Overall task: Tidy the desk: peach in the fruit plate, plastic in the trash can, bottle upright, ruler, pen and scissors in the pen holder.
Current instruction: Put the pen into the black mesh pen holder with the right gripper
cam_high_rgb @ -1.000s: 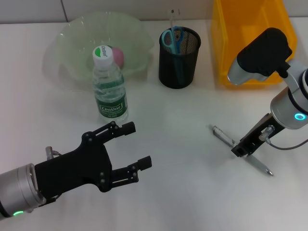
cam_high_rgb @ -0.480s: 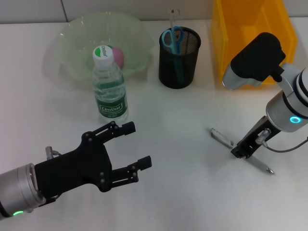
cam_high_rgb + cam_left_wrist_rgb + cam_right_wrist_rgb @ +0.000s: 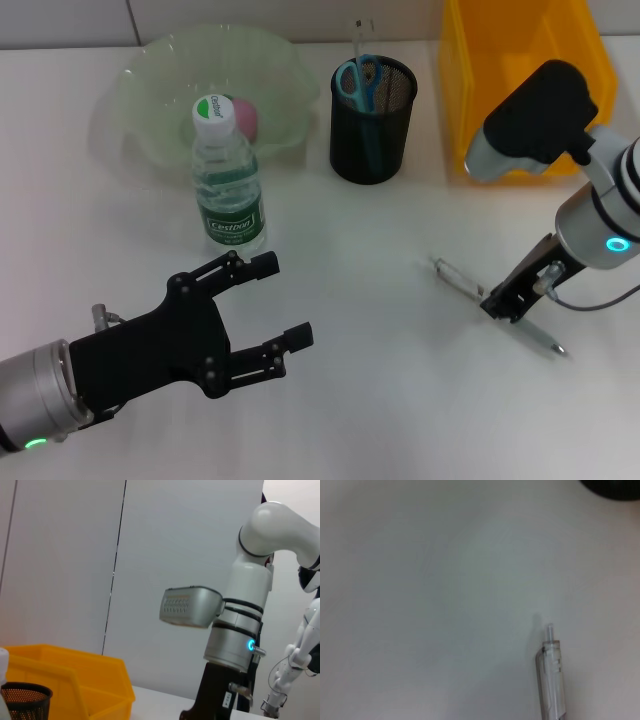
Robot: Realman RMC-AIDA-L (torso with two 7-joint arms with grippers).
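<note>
- We see the right gripper [image 3: 508, 300] down on the white desk [image 3: 380, 400], its dark fingers closed around the middle of the pen [image 3: 500, 307]; the pen's ends stick out on both sides.
- The pen is a slim silver-grey one, lying slanted on the desk in front of the yellow bin [image 3: 520, 60]. In the right wrist view we make out its clear barrel and small push-button end [image 3: 551, 675] against bare desk.
- The left gripper [image 3: 255, 312] hovers over the near left part of the desk, its black fingers spread wide and holding nothing.
- The bottle [image 3: 228, 180] stands upright in front of the pale green fruit plate [image 3: 150, 90]; its green label and white cap carry the name "Cestbon".
- A pink peach [image 3: 245, 115] lies in the plate.
- Blue-handled scissors [image 3: 358, 80] stand in the black mesh pen holder [image 3: 372, 125].
</note>
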